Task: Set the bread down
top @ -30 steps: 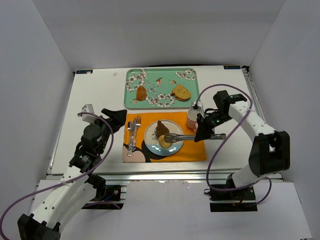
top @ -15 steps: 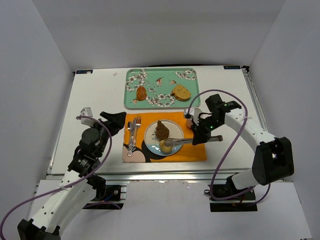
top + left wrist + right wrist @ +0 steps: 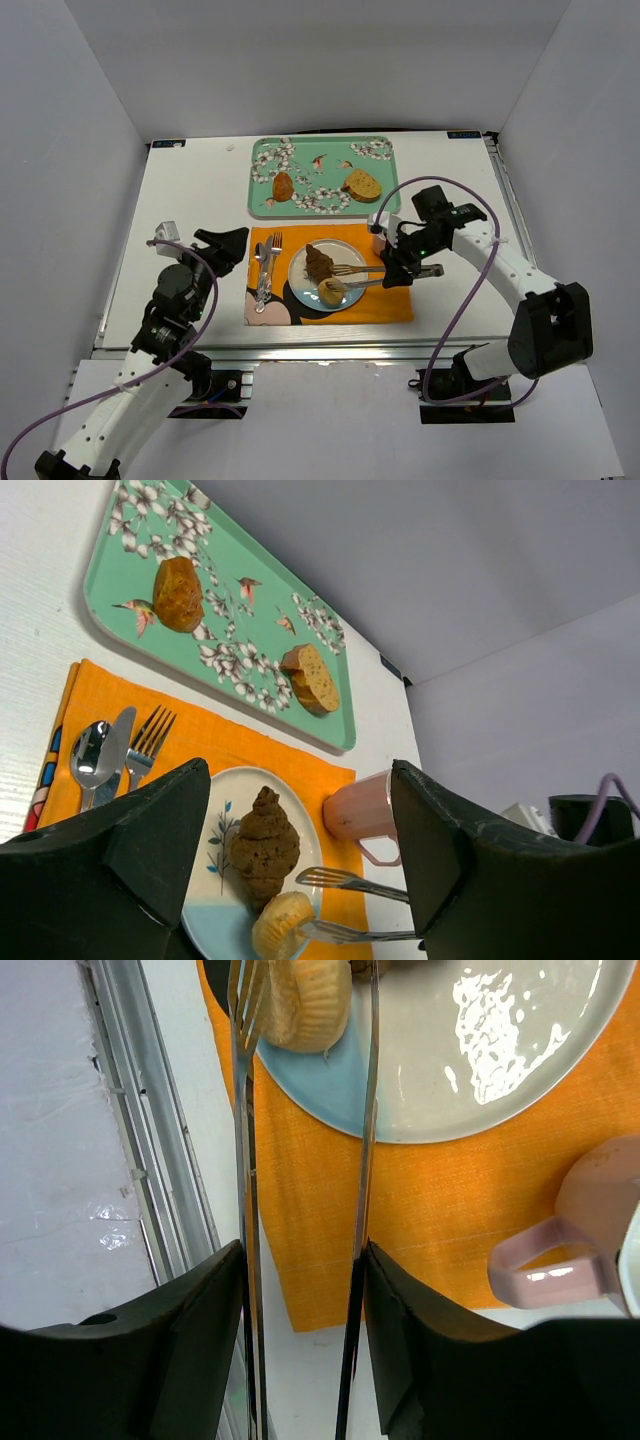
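Note:
A pale muffin (image 3: 331, 291) lies on the near edge of the white plate (image 3: 296, 285), beside a dark croissant (image 3: 318, 263). My right gripper (image 3: 405, 270) is part open, holding metal tongs (image 3: 370, 277) whose two arms are spread over the plate. In the right wrist view the muffin (image 3: 305, 1000) sits between the tong (image 3: 245, 1160) tips, and one tip touches it. My right gripper (image 3: 300, 1290) presses both tong arms. My left gripper (image 3: 225, 245) is open and empty left of the placemat. The left wrist view shows its own gripper (image 3: 300, 770), the muffin (image 3: 280, 925) and the croissant (image 3: 263, 845).
A green flowered tray (image 3: 255, 175) at the back holds a bread slice (image 3: 362, 184) and a brown bun (image 3: 283, 186). A pink mug (image 3: 385, 235) stands on the orange placemat (image 3: 385, 305) right of the plate. A spoon, knife and fork (image 3: 265, 262) lie left of it.
The right arm has kept the tongs over the plate, and the tong arms have spread apart. The muffin stays on the plate. The left arm has drawn back slightly.

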Motion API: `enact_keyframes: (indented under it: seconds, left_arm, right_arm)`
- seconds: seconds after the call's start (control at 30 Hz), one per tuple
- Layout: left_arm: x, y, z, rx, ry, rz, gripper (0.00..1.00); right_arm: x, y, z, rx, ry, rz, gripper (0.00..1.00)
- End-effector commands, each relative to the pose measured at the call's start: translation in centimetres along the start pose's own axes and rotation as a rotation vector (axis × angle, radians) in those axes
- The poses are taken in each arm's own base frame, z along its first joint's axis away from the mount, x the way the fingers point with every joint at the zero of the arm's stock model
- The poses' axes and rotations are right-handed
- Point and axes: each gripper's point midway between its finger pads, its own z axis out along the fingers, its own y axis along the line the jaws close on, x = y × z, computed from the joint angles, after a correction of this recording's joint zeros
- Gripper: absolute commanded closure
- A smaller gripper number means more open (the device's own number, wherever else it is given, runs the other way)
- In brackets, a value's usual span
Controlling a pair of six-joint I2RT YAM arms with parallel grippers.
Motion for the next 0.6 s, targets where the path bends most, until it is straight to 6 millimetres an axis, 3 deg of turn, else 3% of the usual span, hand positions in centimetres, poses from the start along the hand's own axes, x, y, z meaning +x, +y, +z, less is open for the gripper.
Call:
enact_keyframes:
  seconds: [0.0,0.3,0.4,0.43,0.5,0.53,0.57]
  left_arm:
    - [0.2,0.7,0.0,-0.025,0.005,0.003,0.18]
    - [0.3,0.5,0.3,-0.022,0.011,0.011,0.18]
    - [0.3,0.5,0.2,-0.021,0.012,0.011,0.18]
    - [0.4,0.5,0.2,-0.021,0.014,0.011,0.19]
    - [0.4,0.5,0.3,-0.018,0.018,0.011,0.25]
    - [0.5,0.3,0.3,-0.01,0.023,0.012,0.32]
    - [0.7,0.3,0.4,-0.009,0.03,0.012,0.42]
  right_arm:
    - [-1.4,0.4,-0.9,0.023,-0.049,-0.051,0.46]
    - [-2.9,0.5,-2.4,0.082,-0.097,-0.105,0.49]
    - [-5.7,0.3,-4.2,0.139,-0.188,-0.14,0.53]
    - [-7.1,0.1,-5.4,0.188,-0.235,-0.162,0.58]
    - [-10.0,-2.9,-7.9,0.365,-0.348,-0.116,0.74]
    - [-10.8,-3.9,-9.4,0.446,-0.399,-0.095,1.0]
    - [-9.9,-6.3,-10.8,0.577,-0.428,0.032,1.0]
